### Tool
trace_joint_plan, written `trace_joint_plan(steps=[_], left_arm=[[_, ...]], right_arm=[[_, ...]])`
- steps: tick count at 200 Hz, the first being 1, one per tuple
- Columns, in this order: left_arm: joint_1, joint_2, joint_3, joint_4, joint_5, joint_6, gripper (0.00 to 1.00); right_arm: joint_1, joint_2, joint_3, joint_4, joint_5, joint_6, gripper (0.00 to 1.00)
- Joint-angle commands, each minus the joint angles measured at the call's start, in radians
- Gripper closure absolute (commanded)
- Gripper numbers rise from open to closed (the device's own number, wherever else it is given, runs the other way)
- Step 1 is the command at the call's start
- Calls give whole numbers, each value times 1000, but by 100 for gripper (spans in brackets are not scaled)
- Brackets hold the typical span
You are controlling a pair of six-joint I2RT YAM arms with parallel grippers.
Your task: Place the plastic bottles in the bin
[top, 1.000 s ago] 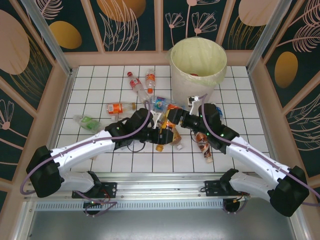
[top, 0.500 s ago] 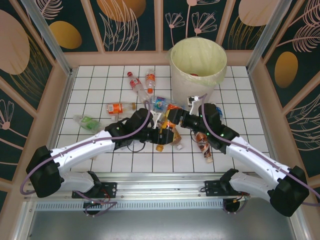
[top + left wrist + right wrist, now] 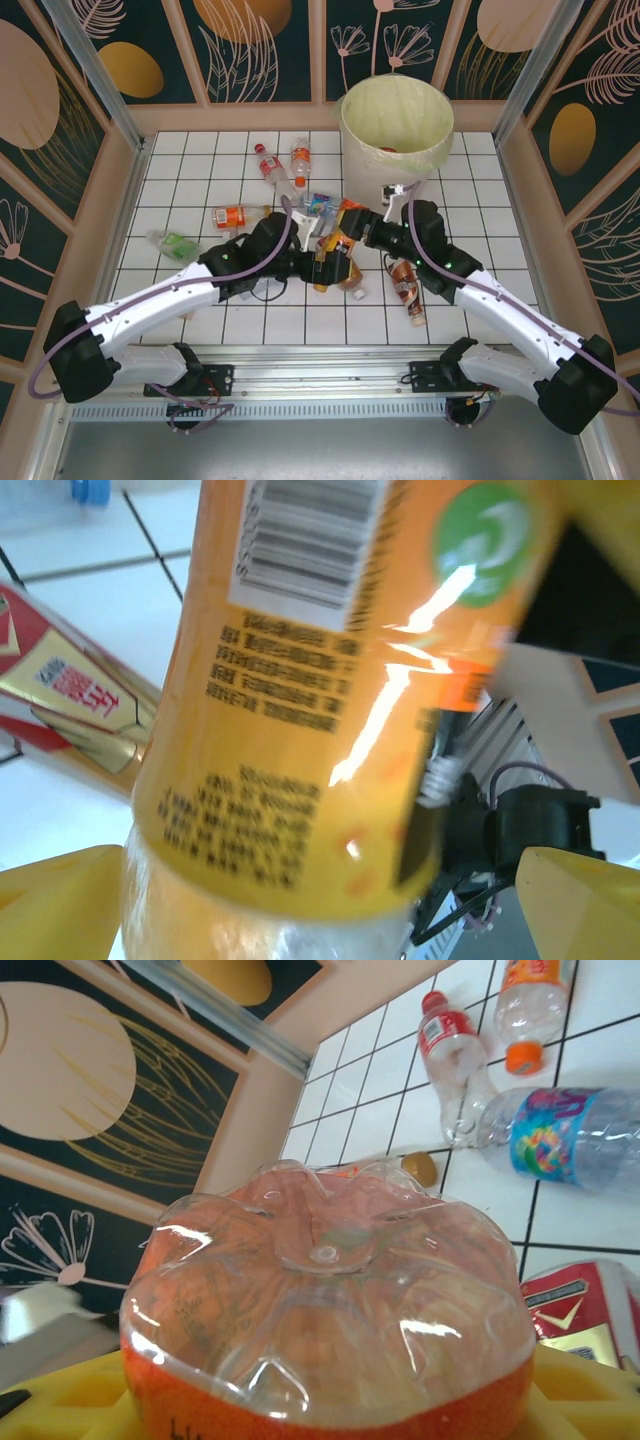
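Note:
An orange-labelled bottle (image 3: pixel 300 710) lies between the wide-apart yellow fingers (image 3: pixel 60 900) of my left gripper (image 3: pixel 320 910), which is open. In the top view that gripper (image 3: pixel 322 265) sits mid-table in the bottle pile. My right gripper (image 3: pixel 358 228) is just beyond it, shut on an orange-labelled bottle (image 3: pixel 330 1300) whose clear base faces the wrist camera. The bin (image 3: pixel 397 125), cream with a yellow-green liner, stands at the back right. More plastic bottles lie on the tiles: red-labelled (image 3: pixel 268 165), orange-capped (image 3: pixel 300 158), orange (image 3: pixel 232 215), green (image 3: pixel 172 243), blue-labelled (image 3: pixel 318 205) and brown (image 3: pixel 408 285).
Raised wooden walls (image 3: pixel 125 190) edge the white tiled table (image 3: pixel 190 180). In the right wrist view a red-labelled bottle (image 3: pixel 445 1045), an orange-capped one (image 3: pixel 530 1005) and a blue-labelled one (image 3: pixel 560 1135) lie ahead. A red-and-gold bottle (image 3: pixel 70 695) lies beneath the left gripper.
My left gripper's jaws have opened wide around the orange bottle. My right gripper has shifted a little up and right, toward the bin.

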Motion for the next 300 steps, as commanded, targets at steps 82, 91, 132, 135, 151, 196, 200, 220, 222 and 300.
trace_joint_plan(steps=[82,91,132,135,151,196,200,220,222,300], left_arm=[[-4,-240,-34,-19,-296,275,1],[-4,-248,-52,-7,-327,296,1],[-3,-275,-133,108,-371,353,1],[-4,-274,-136,115,-370,355,1],[-4,-268,-149,147,-375,368,1],[-4,-239,-163,193,-370,382,1],[-4,-235,-161,190,-372,382,1],[-4,-224,-160,183,-384,386,1],[-4,-223,-160,182,-385,386,1],[-4,-216,-172,196,-364,369,1]], right_arm=[[-159,-44,303,-285,233,-264,38],[-165,-33,345,-305,275,-294,38],[-199,33,523,-342,385,-414,38],[-202,40,534,-343,392,-419,38],[-222,67,589,-337,405,-444,38],[-283,169,739,-319,406,-497,37],[-290,180,753,-318,400,-497,37],[-324,237,816,-313,373,-510,37],[-328,244,823,-313,370,-512,37],[-375,453,1025,-316,370,-576,37]])
